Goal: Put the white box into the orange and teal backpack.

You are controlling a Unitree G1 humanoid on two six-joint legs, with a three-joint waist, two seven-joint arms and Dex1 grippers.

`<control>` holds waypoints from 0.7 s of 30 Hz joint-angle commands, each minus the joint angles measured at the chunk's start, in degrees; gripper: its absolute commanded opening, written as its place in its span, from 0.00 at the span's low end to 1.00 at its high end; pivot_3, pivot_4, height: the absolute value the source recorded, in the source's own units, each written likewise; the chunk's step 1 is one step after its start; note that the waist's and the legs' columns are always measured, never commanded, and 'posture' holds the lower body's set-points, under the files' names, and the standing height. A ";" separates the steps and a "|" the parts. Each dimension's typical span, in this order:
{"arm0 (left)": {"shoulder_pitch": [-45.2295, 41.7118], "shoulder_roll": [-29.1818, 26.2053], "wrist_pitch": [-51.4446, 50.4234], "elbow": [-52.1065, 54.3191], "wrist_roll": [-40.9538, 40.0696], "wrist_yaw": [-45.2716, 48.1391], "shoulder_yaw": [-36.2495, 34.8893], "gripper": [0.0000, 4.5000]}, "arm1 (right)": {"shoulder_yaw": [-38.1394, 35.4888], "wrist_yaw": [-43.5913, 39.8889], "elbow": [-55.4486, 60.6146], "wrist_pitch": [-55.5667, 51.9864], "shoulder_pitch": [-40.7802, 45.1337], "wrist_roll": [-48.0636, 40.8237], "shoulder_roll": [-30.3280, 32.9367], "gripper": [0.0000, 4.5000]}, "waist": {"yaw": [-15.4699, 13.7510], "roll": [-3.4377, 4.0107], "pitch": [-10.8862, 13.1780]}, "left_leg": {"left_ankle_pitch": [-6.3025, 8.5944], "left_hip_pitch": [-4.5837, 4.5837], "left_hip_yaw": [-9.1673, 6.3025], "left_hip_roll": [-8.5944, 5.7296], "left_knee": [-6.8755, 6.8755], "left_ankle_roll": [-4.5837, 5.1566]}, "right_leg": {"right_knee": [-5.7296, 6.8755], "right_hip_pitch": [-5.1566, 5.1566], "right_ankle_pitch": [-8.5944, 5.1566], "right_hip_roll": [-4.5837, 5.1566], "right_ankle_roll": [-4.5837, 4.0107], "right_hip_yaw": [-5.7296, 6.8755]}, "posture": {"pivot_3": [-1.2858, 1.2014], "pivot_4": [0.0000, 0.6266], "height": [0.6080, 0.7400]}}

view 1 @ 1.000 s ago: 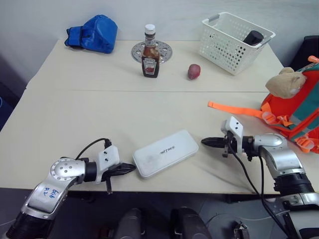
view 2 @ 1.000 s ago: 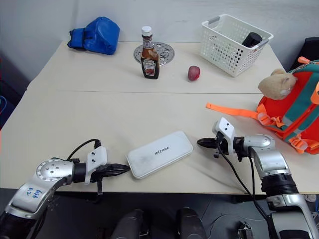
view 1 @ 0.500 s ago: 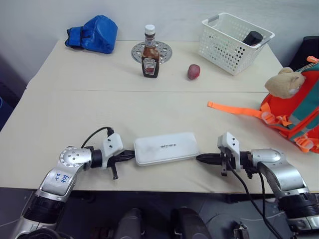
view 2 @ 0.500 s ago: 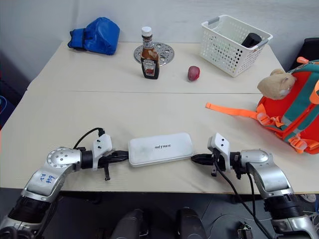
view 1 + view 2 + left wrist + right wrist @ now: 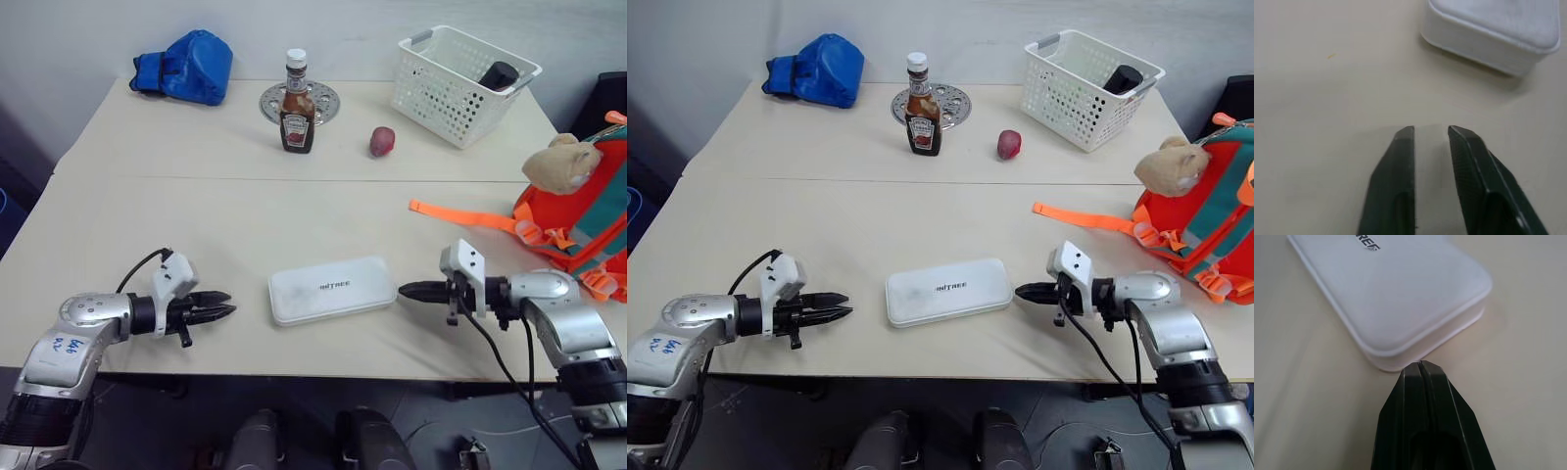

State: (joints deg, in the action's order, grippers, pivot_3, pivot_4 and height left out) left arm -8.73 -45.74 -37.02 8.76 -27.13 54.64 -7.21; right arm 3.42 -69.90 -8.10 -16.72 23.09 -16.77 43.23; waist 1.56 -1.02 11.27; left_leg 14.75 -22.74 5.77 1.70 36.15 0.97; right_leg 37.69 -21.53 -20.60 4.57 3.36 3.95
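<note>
The left gripper [image 5: 227, 310], fingers slightly parted and empty, hovers apart from the white box [image 5: 331, 289], which lies flat near the table's [image 5: 196, 215] front edge. The right gripper [image 5: 404, 290], clenched shut, seems just to touch the box's other end. The orange and teal backpack [image 5: 588, 211] sits at the table's right edge.

Smooth, seemingly plastic white box [image 5: 332, 289] on a matt table [image 5: 294, 215]; cloth orange and teal backpack [image 5: 578, 220].
</note>
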 commanded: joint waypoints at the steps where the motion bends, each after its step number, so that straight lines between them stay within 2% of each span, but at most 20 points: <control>1: -2.02 1.91 -15.08 3.13 -10.74 -3.60 -5.05 0.53 | 0.70 -2.23 -3.10 3.51 3.13 1.46 0.52 0.00 | -0.04 0.00 0.00 | 0.00 0.00 0.00 0.00 0.01 0.00 | 0.00 0.01 0.00 0.00 0.00 0.00 | 0.52 0.24 1.00; 4: -3.99 4.29 -27.57 2.86 -18.97 -7.26 -8.98 0.74 | 2.25 -3.83 -5.48 5.42 5.69 2.73 -0.27 0.00 | 0.02 -0.01 0.00 | -0.08 -0.01 -0.02 -0.01 0.03 -0.13 | 0.03 0.02 0.00 -0.01 0.01 0.03 | 0.52 0.24 1.00; 7: -6.35 5.90 -36.44 2.25 -23.66 -10.96 -11.46 0.97 | 3.61 -5.45 -7.25 7.10 7.31 3.74 -0.87 0.00 | 0.08 -0.06 0.03 | -0.15 0.00 -0.06 0.00 0.05 -0.25 | 0.08 0.03 0.01 -0.03 0.02 0.07 | 0.52 0.24 1.00; 8: -7.11 6.24 -38.91 1.97 -24.71 -12.08 -11.86 0.99 | 3.97 -5.89 -7.79 7.62 7.74 4.11 -1.06 0.00 | 0.09 -0.06 0.03 | -0.17 0.01 -0.06 -0.01 0.05 -0.28 | 0.10 0.03 0.01 -0.04 0.02 0.07 | 0.52 0.24 1.00; 11: -10.04 8.42 -46.51 -0.40 -26.76 -15.47 -12.57 0.99 | 5.10 -6.82 -9.41 8.84 9.28 4.96 -2.03 0.00 | 0.05 -0.07 0.03 | -0.25 0.01 -0.05 -0.02 0.05 -0.42 | 0.11 0.03 0.01 -0.04 0.02 0.07 | 0.52 0.24 1.00; 13: -12.09 10.38 -50.55 -3.11 -25.05 -18.81 -11.38 0.99 | 5.82 -7.21 -10.36 9.78 10.09 5.55 -2.76 0.00 | 0.03 -0.07 0.04 | -0.27 0.02 -0.05 -0.03 0.08 -0.45 | 0.13 0.04 0.01 -0.04 0.02 0.07 | 0.52 0.24 1.00; 21: -19.36 18.14 -51.32 -12.92 -20.51 -24.14 -8.26 0.99 | 6.85 -7.94 -10.16 11.05 9.79 6.39 -3.95 0.00 | -0.67 -0.08 0.04 | -0.37 0.06 -0.12 -0.06 0.15 -0.56 | 0.17 0.12 0.01 -0.04 0.02 0.11 | 0.52 0.24 1.00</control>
State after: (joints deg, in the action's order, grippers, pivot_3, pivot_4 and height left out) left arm -27.47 -28.66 -88.87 -1.59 -49.76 32.14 -17.68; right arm 10.64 -77.16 -19.76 -6.56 32.80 -10.22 39.53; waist 0.89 -1.10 11.30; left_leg 14.38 -22.66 5.65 1.63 36.32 0.41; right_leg 37.87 -21.39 -20.59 4.53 3.38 4.06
